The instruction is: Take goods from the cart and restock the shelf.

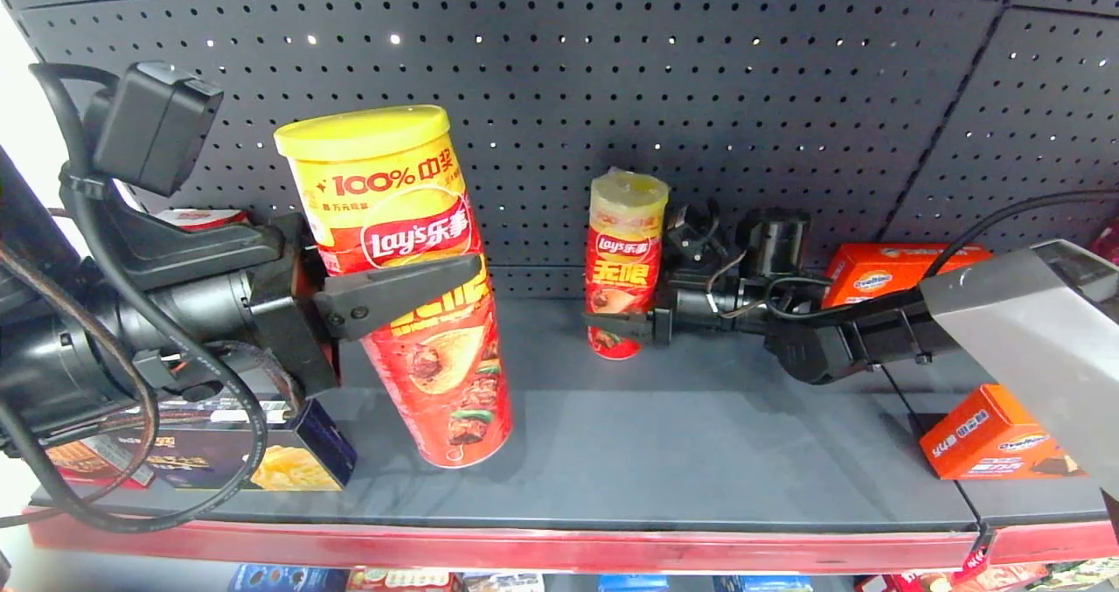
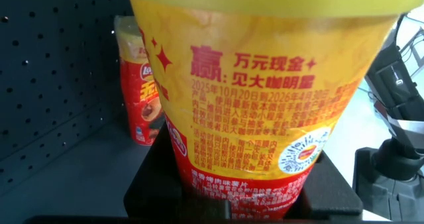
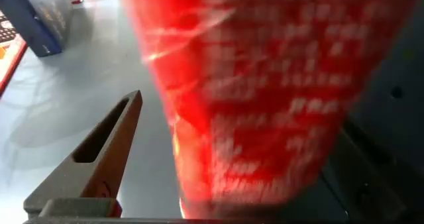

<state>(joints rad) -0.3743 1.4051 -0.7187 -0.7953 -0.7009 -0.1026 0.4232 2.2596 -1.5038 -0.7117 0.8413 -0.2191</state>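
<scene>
My left gripper [image 1: 411,286] is shut on a big chips can [image 1: 402,277] with a yellow lid and holds it tilted over the left part of the shelf [image 1: 699,452], base close to the shelf floor. In the left wrist view the can [image 2: 265,118] stands between the black fingers [image 2: 152,184]. A smaller chips can [image 1: 625,264] stands upright near the pegboard back wall. My right gripper [image 1: 625,323] sits around its lower half, open. One finger [image 3: 99,158] shows a gap to the red can [image 3: 265,98]. The small can [image 2: 139,91] appears behind the big one.
A dark blue snack box [image 1: 253,456] lies at the shelf's front left, under my left arm. Two orange boxes [image 1: 900,268] [image 1: 992,435] sit at the right. The red shelf lip [image 1: 524,544] runs along the front. Free floor lies between the two cans.
</scene>
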